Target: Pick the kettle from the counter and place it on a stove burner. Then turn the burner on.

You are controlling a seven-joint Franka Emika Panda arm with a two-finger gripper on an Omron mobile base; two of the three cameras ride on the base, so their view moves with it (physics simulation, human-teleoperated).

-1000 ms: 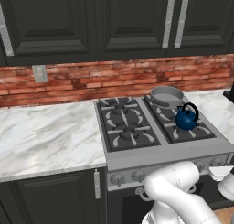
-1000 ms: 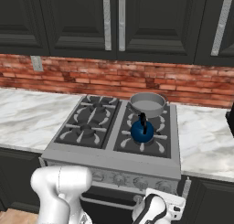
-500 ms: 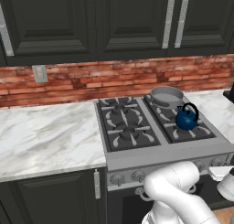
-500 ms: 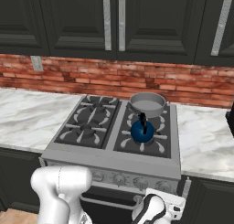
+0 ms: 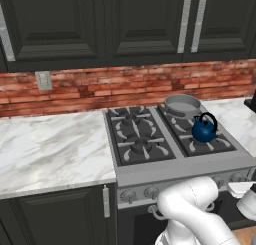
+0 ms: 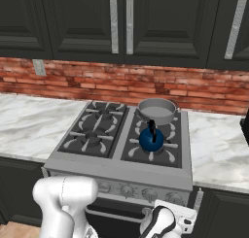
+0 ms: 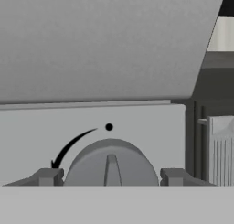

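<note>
The kettle [image 5: 204,131] [image 6: 151,139] sits upright on the front right stove burner [image 5: 209,142] [image 6: 151,153] of the grey cooktop [image 5: 150,164] [image 6: 116,169], its black arched handle standing above the blue body. At about twelve o'clock from it, just beside it on the rear right burner, stands a wider grey metal pan [image 5: 182,105] [image 6: 157,110]. At nine o'clock from the kettle lie the two left burners under their black grates [image 5: 135,136] [image 6: 95,127], bare.

Farther out, the counter [image 5: 50,149] [image 6: 29,125] of white marble runs off at nine o'clock, and a shorter stretch of it continues at three o'clock past the cooktop. A red brick backsplash [image 5: 100,86] [image 6: 97,79] rises at twelve o'clock behind everything, with a pale wall outlet [image 5: 43,80] [image 6: 38,67] set in it toward the left, and dark upper cabinets [image 5: 125,24] [image 6: 121,21] with long metal handles hang above.

At six o'clock from the kettle, on the stove's front panel, runs a row of knobs [image 5: 137,194] [image 6: 127,189]. The gripper [image 7: 109,177] is down at this panel: in the hand view a round grey knob [image 7: 111,166] with a raised rib pointing up fills the space between the two dark fingertips [image 7: 48,176], one on either side of it. The jaws stand fairly wide, bracketing the knob; whether they press on it I cannot tell. A black curved arrow and a dot [image 7: 109,126] are printed on the panel above the knob, at about eleven to twelve o'clock.
</note>
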